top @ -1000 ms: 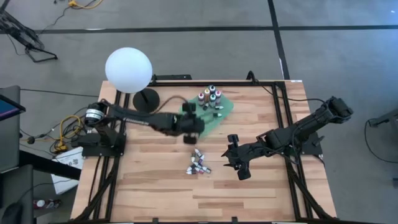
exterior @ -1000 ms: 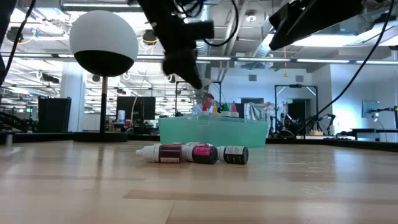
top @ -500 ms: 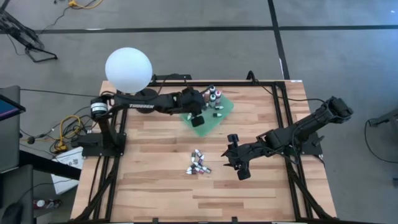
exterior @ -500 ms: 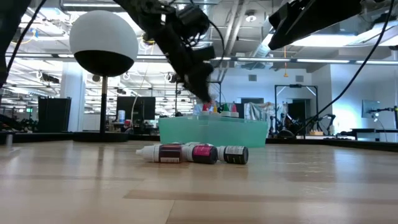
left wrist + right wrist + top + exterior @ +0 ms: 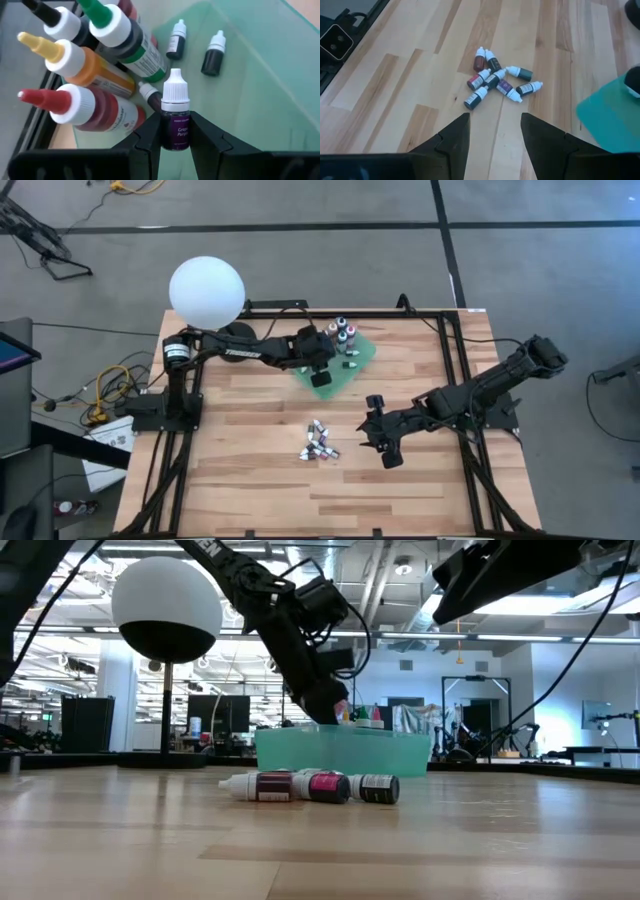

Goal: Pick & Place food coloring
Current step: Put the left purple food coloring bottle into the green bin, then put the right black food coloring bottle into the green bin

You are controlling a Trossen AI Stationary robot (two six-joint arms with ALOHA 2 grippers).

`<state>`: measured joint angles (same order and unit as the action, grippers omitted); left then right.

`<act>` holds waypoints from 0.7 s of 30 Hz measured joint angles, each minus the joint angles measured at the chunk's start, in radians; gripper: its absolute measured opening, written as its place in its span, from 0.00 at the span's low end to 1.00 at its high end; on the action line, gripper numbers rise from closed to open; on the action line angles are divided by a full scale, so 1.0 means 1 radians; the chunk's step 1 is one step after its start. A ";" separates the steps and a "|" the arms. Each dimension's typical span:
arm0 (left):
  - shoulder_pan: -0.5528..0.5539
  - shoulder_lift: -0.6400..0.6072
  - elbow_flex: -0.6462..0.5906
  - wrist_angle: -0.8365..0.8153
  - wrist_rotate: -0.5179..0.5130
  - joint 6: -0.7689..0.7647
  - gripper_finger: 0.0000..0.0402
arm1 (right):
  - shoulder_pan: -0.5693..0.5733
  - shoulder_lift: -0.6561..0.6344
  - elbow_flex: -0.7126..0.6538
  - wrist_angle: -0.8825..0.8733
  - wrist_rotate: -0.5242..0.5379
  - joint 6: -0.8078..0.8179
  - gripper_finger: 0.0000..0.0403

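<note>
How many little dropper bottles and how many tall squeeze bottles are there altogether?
Small bottles piled on the table: 8
Small ones lying in the green tray: 3
Small bottle in the left gripper: 1
Tall squeeze bottles: at least 4
Total: at least 16

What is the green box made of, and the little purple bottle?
The green box looks like see-through, glossy plastic: the wood shows faintly through its wall. The little purple bottle seems soft, smooth plastic with a ribbed white cap, though it could be glass.
</note>
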<state>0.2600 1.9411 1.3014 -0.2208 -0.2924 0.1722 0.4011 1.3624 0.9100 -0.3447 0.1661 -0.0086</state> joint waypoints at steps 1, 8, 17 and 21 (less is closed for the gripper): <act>0.000 0.000 0.000 -0.002 -0.001 0.011 0.19 | -0.003 0.000 0.000 0.000 0.000 -0.001 0.42; 0.002 0.009 0.000 0.006 -0.028 0.026 0.30 | -0.011 0.000 0.000 0.000 0.000 0.001 0.42; -0.003 -0.004 0.000 -0.021 -0.031 0.038 0.37 | -0.011 0.000 0.000 0.001 0.000 0.001 0.42; -0.034 -0.062 0.000 -0.059 -0.005 0.054 0.37 | -0.011 0.000 0.000 0.002 0.000 0.001 0.42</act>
<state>0.2262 1.8786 1.3014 -0.2802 -0.2977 0.2266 0.3901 1.3624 0.9100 -0.3428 0.1658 -0.0074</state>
